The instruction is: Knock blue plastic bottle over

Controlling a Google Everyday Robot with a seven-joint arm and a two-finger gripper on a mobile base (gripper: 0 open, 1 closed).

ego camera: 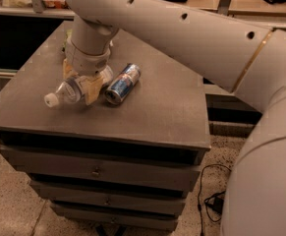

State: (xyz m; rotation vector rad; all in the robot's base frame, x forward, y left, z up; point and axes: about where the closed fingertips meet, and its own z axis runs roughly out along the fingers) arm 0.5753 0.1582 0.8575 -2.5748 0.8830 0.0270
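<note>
1. We see the blue plastic bottle (65, 91) lying on its side near the table's (172, 107) front left corner, cap toward the left edge.
2. The gripper (85, 84) sits over its body; its jaws stand wide open.
3. A can (123, 84) lies just right.

DESK: What colours did you log?

OPERATOR: I saw the pale grey, gold-banded arm (182, 28), its tan gripper (81, 84) at the blue plastic bottle (66, 91), which was clear with a white cap (50, 100). The can (123, 83) was blue and silver, the table (157, 102) dark grey, the floor (14, 200) speckled beige.
</note>
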